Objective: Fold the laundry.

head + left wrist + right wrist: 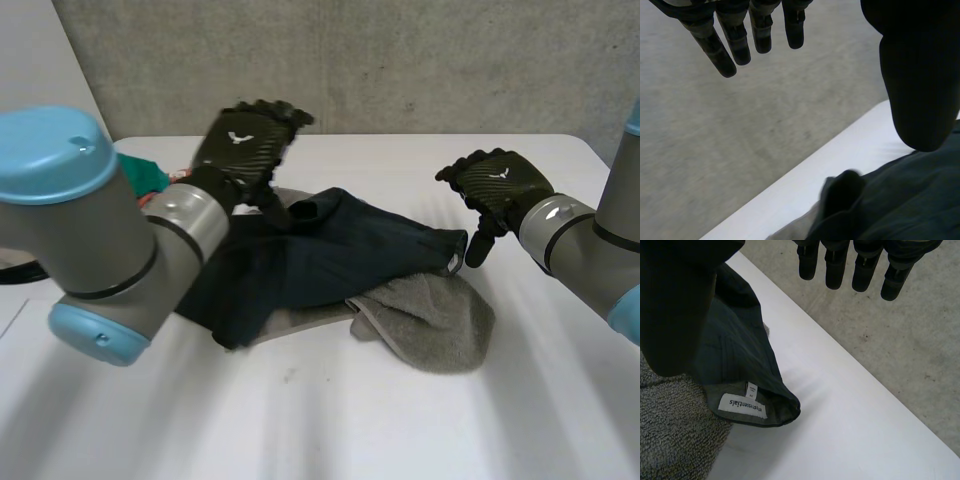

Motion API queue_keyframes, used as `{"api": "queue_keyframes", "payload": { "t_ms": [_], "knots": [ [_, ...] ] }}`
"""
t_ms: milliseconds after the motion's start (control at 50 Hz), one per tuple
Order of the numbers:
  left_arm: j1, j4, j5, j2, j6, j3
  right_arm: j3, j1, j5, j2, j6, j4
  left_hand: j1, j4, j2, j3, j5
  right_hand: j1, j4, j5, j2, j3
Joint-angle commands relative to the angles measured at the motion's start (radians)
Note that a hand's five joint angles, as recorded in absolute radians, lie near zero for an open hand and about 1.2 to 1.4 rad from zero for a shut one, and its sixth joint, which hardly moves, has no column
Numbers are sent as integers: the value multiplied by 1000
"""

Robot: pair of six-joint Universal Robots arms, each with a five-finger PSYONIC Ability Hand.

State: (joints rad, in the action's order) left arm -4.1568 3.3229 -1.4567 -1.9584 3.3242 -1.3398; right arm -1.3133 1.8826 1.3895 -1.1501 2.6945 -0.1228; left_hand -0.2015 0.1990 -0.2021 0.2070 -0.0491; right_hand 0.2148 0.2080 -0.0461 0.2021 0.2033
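A dark navy garment [320, 255] lies crumpled across the middle of the white table [330, 420], partly over a grey towel [430, 320]. My left hand [245, 150] hovers above the garment's far left part, fingers [735, 42] straight and holding nothing; the dark cloth [900, 200] lies below its thumb. My right hand [495, 190] hangs just beyond the garment's right end, fingers [860, 270] straight and apart from the cloth. A white label [742, 405] shows inside the garment's hem [765, 412], with the towel [675, 435] beside it.
A teal cloth [145, 172] lies at the table's far left, behind my left arm. A grey concrete wall [400, 60] stands behind the table's far edge. Bare table stretches in front of the laundry and to its right.
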Motion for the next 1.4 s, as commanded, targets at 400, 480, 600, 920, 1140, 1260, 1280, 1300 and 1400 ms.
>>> {"api": "queue_keyframes", "payload": {
  "t_ms": [400, 480, 600, 920, 1140, 1260, 1280, 1300, 1400],
  "knots": [
    [64, -255, -151, -499, 425, 504, -99, -39, 0, 7, -1, 71, -1195, 1197, -1194, 1189, -1173, -40, -33, 46, -28, -29],
    [20, -218, -324, -433, 390, 518, -103, -34, 2, 9, -2, 71, -1195, 1197, -1194, 1189, -1173, -40, -33, 46, -28, -29],
    [-196, -87, -406, -240, 275, 493, -107, -23, 0, 16, -4, 71, -1195, 1197, -1194, 1189, -1173, -40, -33, 46, -28, -29],
    [-393, -172, -357, -382, 321, 645, -106, 4, 5, 15, -1, 37, -953, 956, -953, 948, -931, -40, -33, 46, -28, -29],
    [-287, -267, -163, -134, 245, 345, -73, 12, 3, -16, -12, -109, 27, -24, 28, -32, 49, -40, -33, 46, -28, -29],
    [-186, -269, -79, 16, 224, 55, -89, 23, 5, -63, -82, -240, 15, -12, 15, -20, 37, -40, -33, 46, -28, -29],
    [-174, -269, -70, 27, 221, 19, -96, 23, 5, -69, -93, -254, -23, 26, -23, 18, -1, -40, -33, 46, -28, -29],
    [-160, -269, -59, 38, 218, -14, -107, 23, 2, -78, -103, -264, -64, 67, -64, 59, -42, -40, -33, 46, -28, -29],
    [-72, -256, -5, 42, 178, -166, -191, 27, -13, -121, -140, -268, -258, 261, -258, 253, -236, -35, -28, 40, -22, -23]
  ]
}}
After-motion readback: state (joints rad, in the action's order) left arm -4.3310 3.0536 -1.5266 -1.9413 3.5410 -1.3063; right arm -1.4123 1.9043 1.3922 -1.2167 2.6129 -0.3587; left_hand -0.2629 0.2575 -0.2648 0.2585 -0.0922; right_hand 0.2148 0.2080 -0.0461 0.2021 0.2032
